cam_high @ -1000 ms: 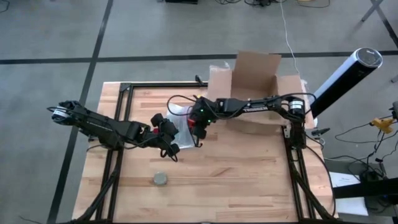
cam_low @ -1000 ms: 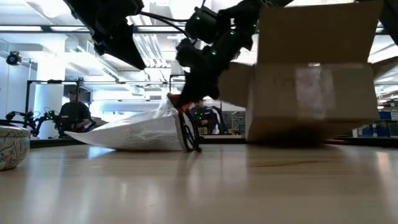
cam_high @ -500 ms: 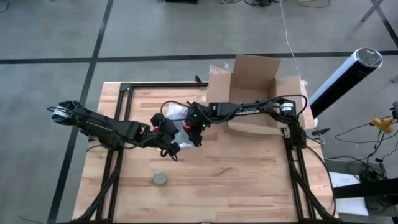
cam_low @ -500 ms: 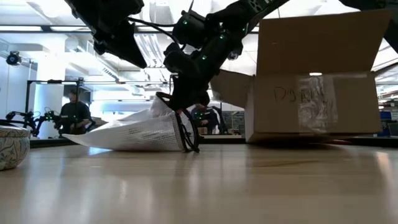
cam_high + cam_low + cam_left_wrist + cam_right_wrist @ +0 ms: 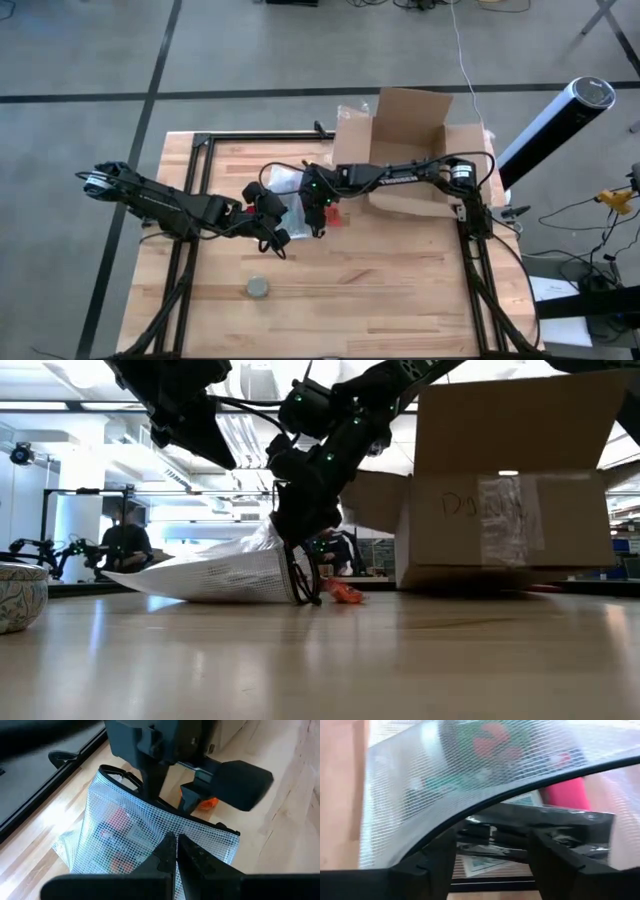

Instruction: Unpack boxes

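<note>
Cardboard box: brown corrugated shipping carton at the far right of the table, flaps up and open. Only the low view shows its side face, with clear tape over a handwritten scrawl; only the high view shows the open top. Contents cannot be made out.

Mesh zip pouch: flat, translucent grey-white, gridded weave with a dark edge binding, lying on the wood just left of the box. The left wrist view shows red and pale flat items inside through the mesh; the right wrist view, close up, adds what may be printed cards, though it is too blurred to be sure.

Small red-orange object: lies on the table beside the pouch's dark end, apart from both claws. It is seen in the low, high and left wrist views.

Right gripper: reaches from the box side to the pouch's dark edge; fingers spread apart, straddling the curved binding, nothing gripped.

Left gripper: hangs above the pouch's near end, fingers pressed together, empty.

Round patterned bowl: at the table's left edge in the low view.

Table: pale wooden planks, dark metal frame.

Background: a seated person, low view only.
</note>
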